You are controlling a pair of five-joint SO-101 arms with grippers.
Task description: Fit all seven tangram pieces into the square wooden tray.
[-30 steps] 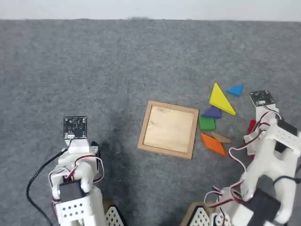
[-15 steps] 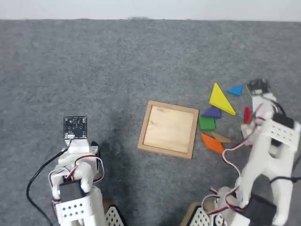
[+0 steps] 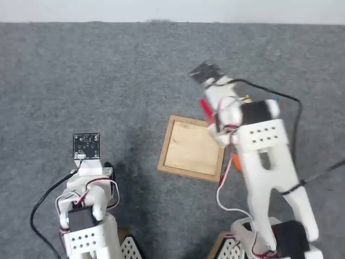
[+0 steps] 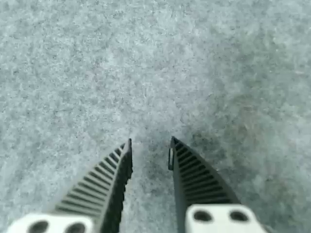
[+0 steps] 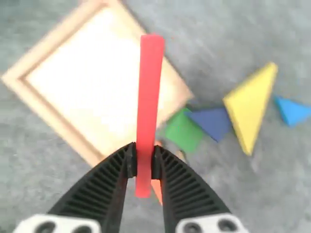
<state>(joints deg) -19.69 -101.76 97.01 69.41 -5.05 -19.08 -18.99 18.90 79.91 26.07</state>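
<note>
Clamping the red piece (image 5: 148, 111) edge-on between its closed fingers, the right end effector (image 5: 143, 155) hangs over the far edge of the square wooden tray (image 3: 165, 143). A yellow triangle (image 5: 250, 109), blue triangle (image 5: 294, 110), purple triangle (image 5: 211, 121) and green square (image 5: 183, 131) lie on the grey surface (image 3: 108, 70) just beside the tray's right side. The left end effector (image 4: 149, 145), jaws slightly parted, sits low over bare surface, well apart from the tray.

Pieces (image 5: 248, 104) lie beside tray (image 3: 188, 174) (close together).
</note>
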